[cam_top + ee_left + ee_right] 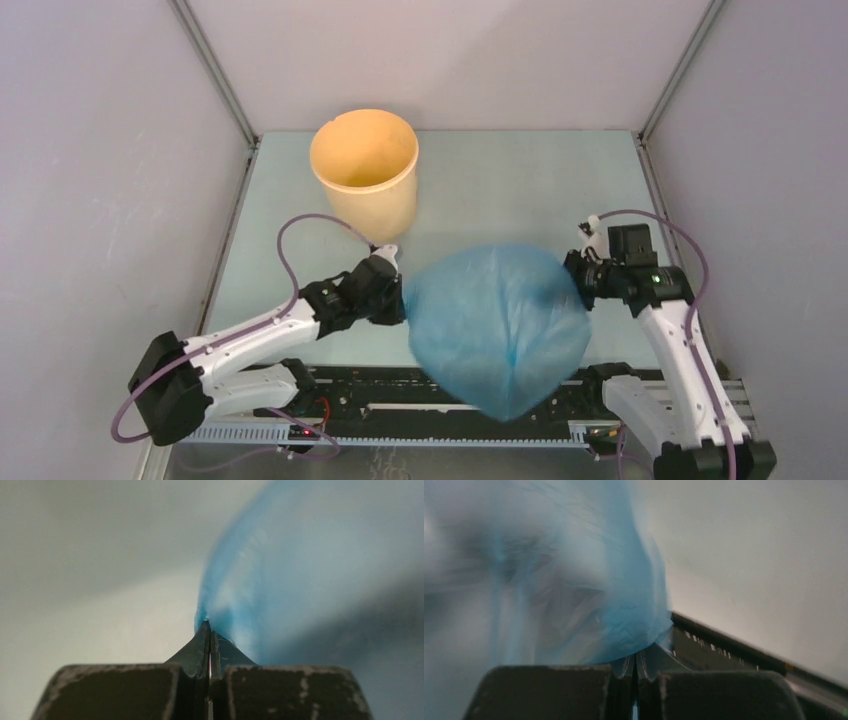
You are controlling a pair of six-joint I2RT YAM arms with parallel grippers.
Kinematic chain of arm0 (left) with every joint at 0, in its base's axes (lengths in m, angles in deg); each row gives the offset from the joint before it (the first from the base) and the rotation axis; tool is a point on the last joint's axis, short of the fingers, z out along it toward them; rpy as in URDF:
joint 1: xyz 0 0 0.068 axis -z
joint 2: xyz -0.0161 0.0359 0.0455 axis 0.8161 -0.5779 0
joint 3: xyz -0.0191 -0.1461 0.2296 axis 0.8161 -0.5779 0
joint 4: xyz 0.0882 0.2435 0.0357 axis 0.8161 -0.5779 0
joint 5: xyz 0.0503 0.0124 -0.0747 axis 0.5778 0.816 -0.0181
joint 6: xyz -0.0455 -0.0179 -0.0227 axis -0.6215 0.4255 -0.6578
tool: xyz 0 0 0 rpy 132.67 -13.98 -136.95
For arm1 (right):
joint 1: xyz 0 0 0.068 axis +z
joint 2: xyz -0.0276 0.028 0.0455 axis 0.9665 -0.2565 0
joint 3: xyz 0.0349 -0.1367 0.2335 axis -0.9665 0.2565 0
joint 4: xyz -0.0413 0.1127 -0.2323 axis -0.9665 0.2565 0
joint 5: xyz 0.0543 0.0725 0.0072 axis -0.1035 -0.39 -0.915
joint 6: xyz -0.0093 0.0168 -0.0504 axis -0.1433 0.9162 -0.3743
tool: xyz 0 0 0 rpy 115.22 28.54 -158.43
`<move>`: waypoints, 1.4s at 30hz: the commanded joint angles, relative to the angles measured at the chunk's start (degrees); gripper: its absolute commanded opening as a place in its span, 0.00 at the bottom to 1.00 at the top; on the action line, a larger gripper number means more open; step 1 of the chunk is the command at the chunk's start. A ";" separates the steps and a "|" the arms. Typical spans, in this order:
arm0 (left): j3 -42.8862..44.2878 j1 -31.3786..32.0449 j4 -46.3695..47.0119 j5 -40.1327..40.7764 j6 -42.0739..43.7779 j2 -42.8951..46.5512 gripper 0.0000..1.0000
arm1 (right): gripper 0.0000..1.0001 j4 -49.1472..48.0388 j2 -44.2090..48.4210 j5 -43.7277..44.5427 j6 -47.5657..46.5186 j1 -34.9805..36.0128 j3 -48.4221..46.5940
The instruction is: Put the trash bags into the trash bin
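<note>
Left gripper [398, 298] is pinching the left edge of the trash bag [495, 325], jaws pressed together on the film. Trash bin [375, 210] is standing upright just behind it, apart from the bag. Bag is hanging spread between both arms, over the table's [520, 190] near edge. Right gripper [580, 275] is clamping the right edge, fingers tight together.

Handling, judged: very light, limp, slippery film, so the edges are serving best as hold points. It is looking translucent light blue, glossy, ballooning, and tapering to a point.
</note>
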 commanded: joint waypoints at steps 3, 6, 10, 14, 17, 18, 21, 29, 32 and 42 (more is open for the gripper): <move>-2.07 0.77 5.32 -0.77 -6.90 12.44 0.00 | 0.00 0.42 12.60 0.61 1.39 0.68 0.33; 5.32 0.63 5.39 -0.57 -4.60 12.45 0.00 | 0.00 -1.02 9.92 -1.56 2.05 0.59 -2.49; 25.89 0.58 0.48 1.30 3.00 6.37 0.00 | 0.00 -0.76 3.98 -2.11 1.02 0.69 -15.21; 44.01 0.57 -3.88 7.53 9.05 1.16 0.00 | 0.00 -0.37 -2.34 -1.43 -0.13 0.12 -27.41; 48.59 0.35 -3.42 11.18 10.90 -0.65 0.00 | 0.00 -0.22 -5.27 -1.13 -0.23 -0.27 -31.68; 49.01 0.06 -3.44 11.66 10.96 -1.21 0.00 | 0.00 -0.09 -5.74 -0.46 -0.38 -0.36 -31.81; 47.32 -0.64 -4.00 11.00 10.12 -1.79 0.00 | 0.02 2.59 -6.89 3.33 -2.16 -0.46 -31.43; 40.12 -0.97 -2.32 11.74 10.31 2.63 0.00 | 0.74 15.10 -4.77 21.19 -4.03 -1.41 -31.47; 39.94 -1.13 -2.32 11.72 11.14 2.55 0.00 | 0.79 18.26 -2.48 24.42 -4.15 -1.95 -32.16; 41.21 -1.19 0.33 5.00 15.18 1.10 0.00 | 0.87 15.96 -3.73 14.91 -10.15 2.55 -37.45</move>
